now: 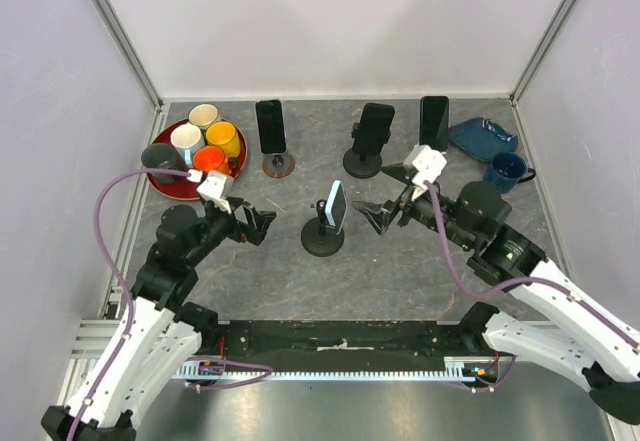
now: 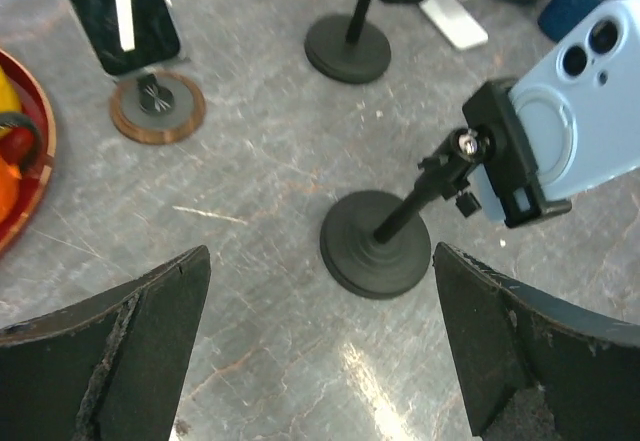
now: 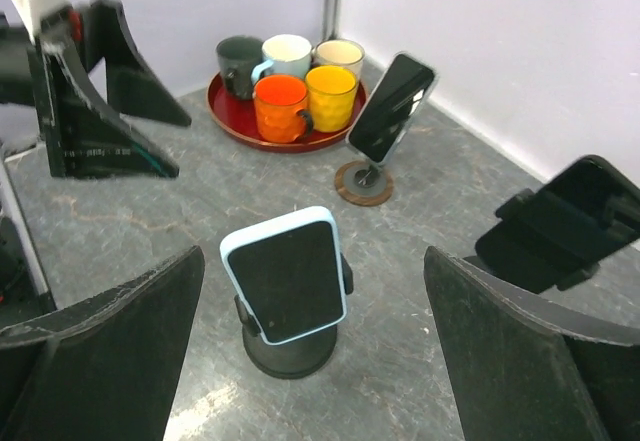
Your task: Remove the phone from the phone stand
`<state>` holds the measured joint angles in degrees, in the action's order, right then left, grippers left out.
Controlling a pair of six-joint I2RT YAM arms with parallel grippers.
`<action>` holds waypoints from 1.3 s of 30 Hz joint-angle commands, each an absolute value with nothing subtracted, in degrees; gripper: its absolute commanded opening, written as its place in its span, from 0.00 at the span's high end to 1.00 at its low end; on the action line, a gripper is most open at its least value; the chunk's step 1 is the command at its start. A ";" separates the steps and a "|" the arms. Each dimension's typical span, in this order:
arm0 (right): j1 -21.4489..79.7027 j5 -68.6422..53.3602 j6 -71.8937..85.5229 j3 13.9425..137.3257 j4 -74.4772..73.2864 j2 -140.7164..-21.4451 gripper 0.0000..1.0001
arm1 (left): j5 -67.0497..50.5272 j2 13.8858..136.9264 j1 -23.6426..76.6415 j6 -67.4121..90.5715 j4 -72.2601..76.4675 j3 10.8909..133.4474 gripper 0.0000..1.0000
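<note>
The light-blue phone (image 3: 288, 276) sits clamped in its black stand (image 2: 375, 244) about the middle of the grey surface (image 1: 400, 276). It is tilted back, with its dark screen turned to the right and its camera side to the left. The left gripper (image 1: 265, 226) hovers just left of the stand, fingers spread wide and holding nothing. In its wrist view the stand's round base lies between the two fingers, apart from both. The right gripper (image 1: 370, 189) hangs just right of the phone, also wide open and empty. Its wrist view frames the phone between the fingers, touching neither.

At the far left a red tray (image 1: 173, 190) holds five cups (image 3: 281, 106). Three dark phones (image 1: 271, 126) are propped along the far side; the leftmost stands on a small wooden disc (image 1: 278, 167). A blue dish (image 1: 483, 138) and a blue mug (image 1: 505, 169) sit at the far right
</note>
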<state>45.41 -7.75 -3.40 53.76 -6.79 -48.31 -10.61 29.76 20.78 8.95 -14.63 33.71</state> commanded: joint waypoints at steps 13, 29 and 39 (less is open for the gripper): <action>45.35 -0.89 4.22 34.28 13.62 -36.04 0.02 | -19.69 48.51 21.44 21.78 -5.12 33.94 0.00; 45.35 -1.32 3.60 34.27 9.59 -32.17 0.02 | -22.66 68.98 28.12 13.01 48.50 15.38 0.00; 45.35 -3.08 5.54 38.31 4.66 -33.83 0.02 | -28.30 84.10 29.18 9.15 67.05 16.35 0.08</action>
